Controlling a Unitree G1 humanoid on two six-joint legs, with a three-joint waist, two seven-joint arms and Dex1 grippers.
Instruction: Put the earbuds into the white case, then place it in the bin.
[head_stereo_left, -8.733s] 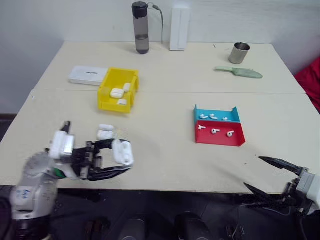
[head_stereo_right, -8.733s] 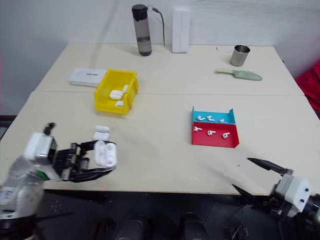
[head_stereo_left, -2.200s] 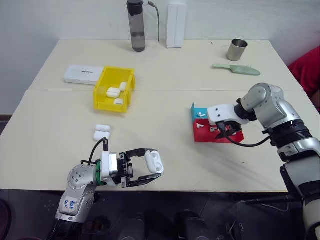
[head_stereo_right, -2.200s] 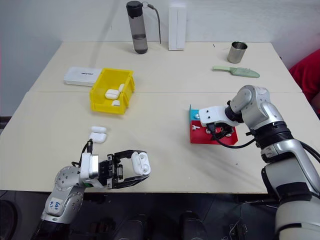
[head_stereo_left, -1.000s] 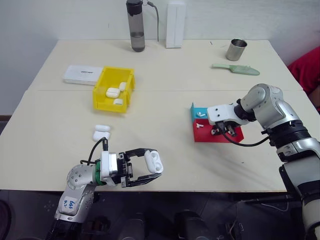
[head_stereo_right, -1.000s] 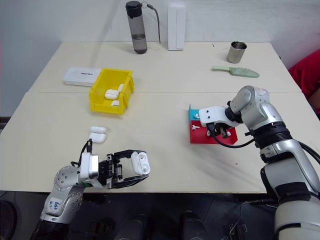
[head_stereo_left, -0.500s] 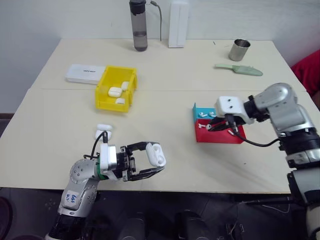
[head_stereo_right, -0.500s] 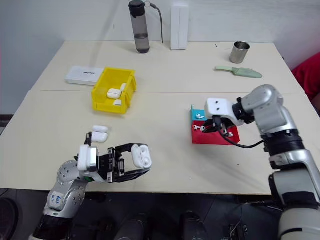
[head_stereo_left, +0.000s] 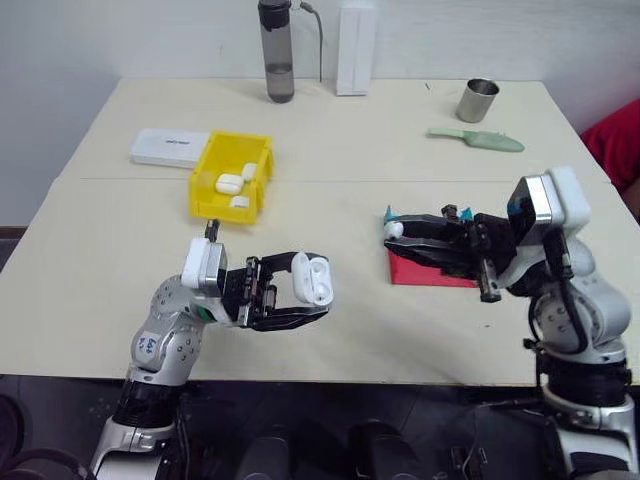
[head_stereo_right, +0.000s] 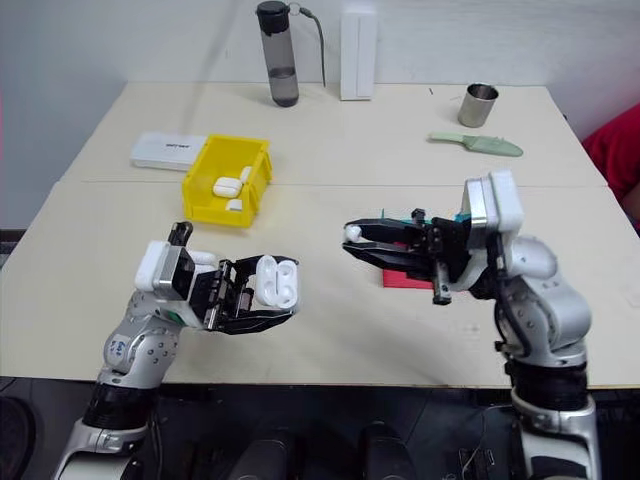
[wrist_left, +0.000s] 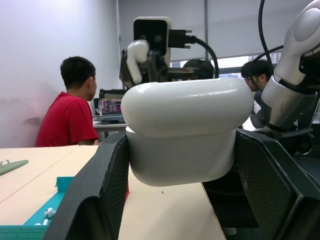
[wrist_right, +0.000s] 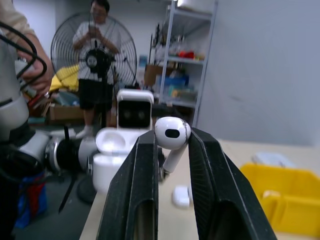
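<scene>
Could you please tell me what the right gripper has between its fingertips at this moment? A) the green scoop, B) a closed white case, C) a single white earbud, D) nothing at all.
C: the right gripper is shut on one earbud, its head pinched between the two black fingers and its stem hanging below, while the open white case sits in the left gripper.
</scene>
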